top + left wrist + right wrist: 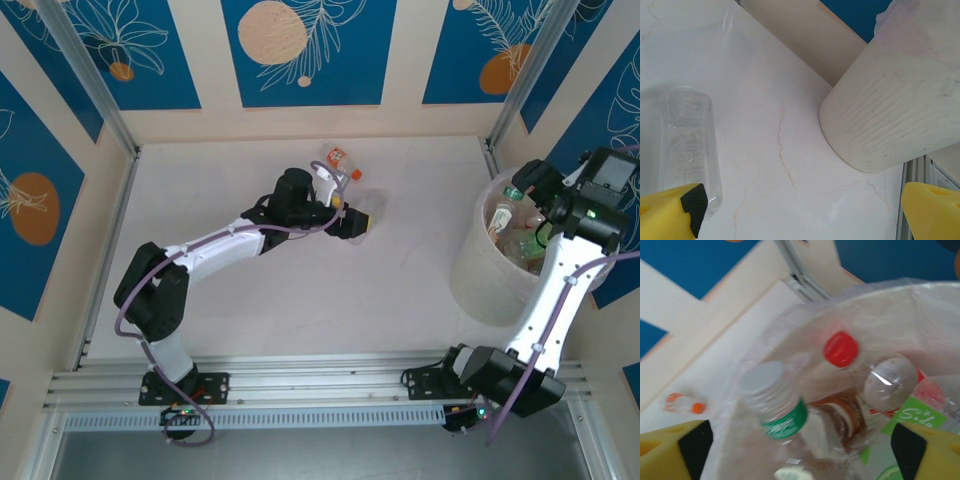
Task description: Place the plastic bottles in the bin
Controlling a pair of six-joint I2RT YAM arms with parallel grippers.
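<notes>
The bin (478,272) stands at the right of the table and holds several plastic bottles (512,232). My right gripper (520,188) hangs open over it. Below its spread jaws (802,450) a blurred bottle with a green label and white cap (774,402) sits among others, one with a red cap (841,349), inside the bin (900,305). A bottle with orange label and cap (338,158) lies on the table at the back (684,403). My left gripper (357,222) is well up over mid-table, open (805,215), with a clear bottle (687,145) lying beside its left finger (670,212).
In the left wrist view the bin's ribbed wall (890,115) rises to the right ahead. Aluminium posts (85,75) and side rails (108,250) frame the table, and a rail runs along its near edge (320,385).
</notes>
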